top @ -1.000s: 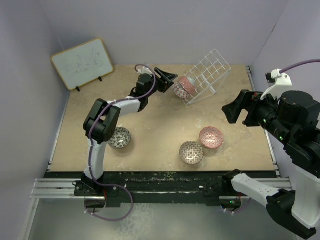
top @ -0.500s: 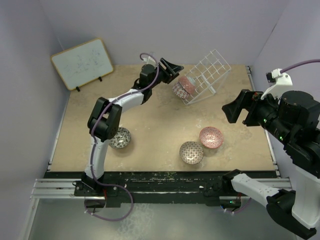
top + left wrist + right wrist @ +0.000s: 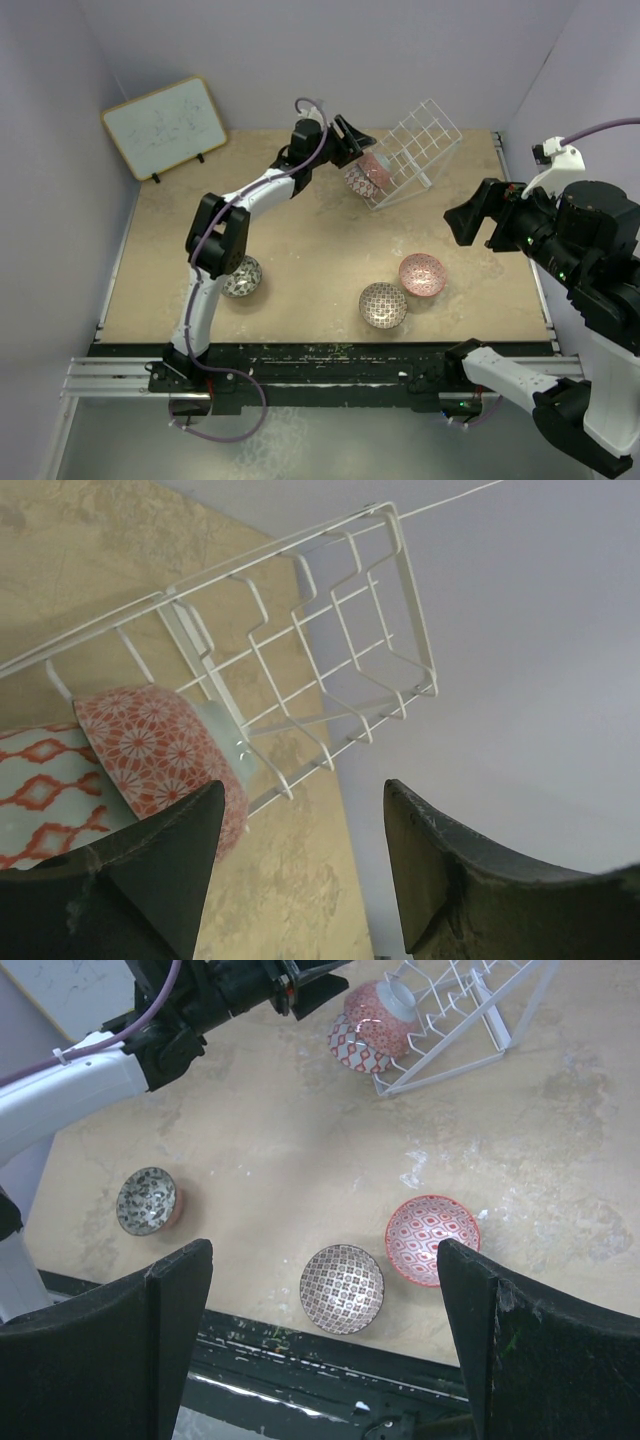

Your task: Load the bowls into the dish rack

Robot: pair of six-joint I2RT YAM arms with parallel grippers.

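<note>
- Bowls not yet loaded number three, all open side up on the surface [image 3: 300, 240]: the grey bowl [image 3: 240, 275] at the left, and the lattice bowl [image 3: 383, 305] and the red bowl [image 3: 422, 274] just beside each other at the front right.
- The right hand [image 3: 475, 225] hovers above the right side, fingers spread wide and holding nothing. In its wrist view the lattice bowl [image 3: 342, 1287] lies almost straight under the gap, and the red bowl [image 3: 432, 1253] is a little to the right.
- The left hand [image 3: 356, 135] is at the back beside the dish rack [image 3: 420, 140], released and empty. Two loaded bowls [image 3: 150, 750] stand on edge at the low end of the rack, one against the other.
- I judge the right arm to be the nearer one for the front pair. The grey bowl lies close beside the left arm's own link, so that arm would have to fold far back.
- A round bowl has no long axis, so the rim can be taken from any side. The outer rims of the pair are free, but between the two bowls there is little room for a finger.
- The lattice bowl sits near the front edge. The rack cells toward the right look free.
</note>
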